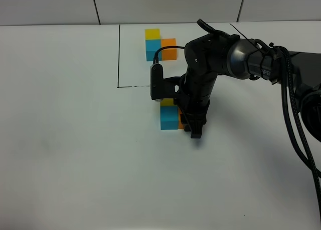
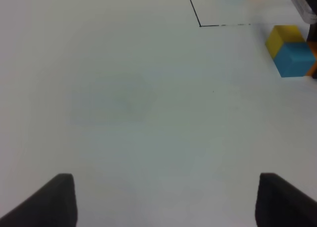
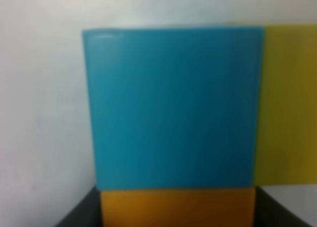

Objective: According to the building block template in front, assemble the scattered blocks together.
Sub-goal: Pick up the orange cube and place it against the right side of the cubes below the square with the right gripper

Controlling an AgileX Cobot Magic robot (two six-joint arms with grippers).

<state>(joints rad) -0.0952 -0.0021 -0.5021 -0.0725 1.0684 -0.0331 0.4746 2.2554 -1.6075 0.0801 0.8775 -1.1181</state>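
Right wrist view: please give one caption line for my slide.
Orange cube between the right gripper's fingers, pressed against the blue cube.

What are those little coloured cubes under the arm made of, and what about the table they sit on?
The blue cube and its yellow neighbour look like solid-coloured plastic or painted wood. Their faces are flat, evenly coloured and matte, with crisp edges and no visible grain. The orange cube looks the same. The table looks like a smooth white laminate or a coated board with a dull sheen. The pictures cannot settle either.

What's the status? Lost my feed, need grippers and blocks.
Left gripper open, idle over bare table. Right gripper down at orange block, beside blue block; grip unclear. Yellow block touching blue. Nothing in the way.
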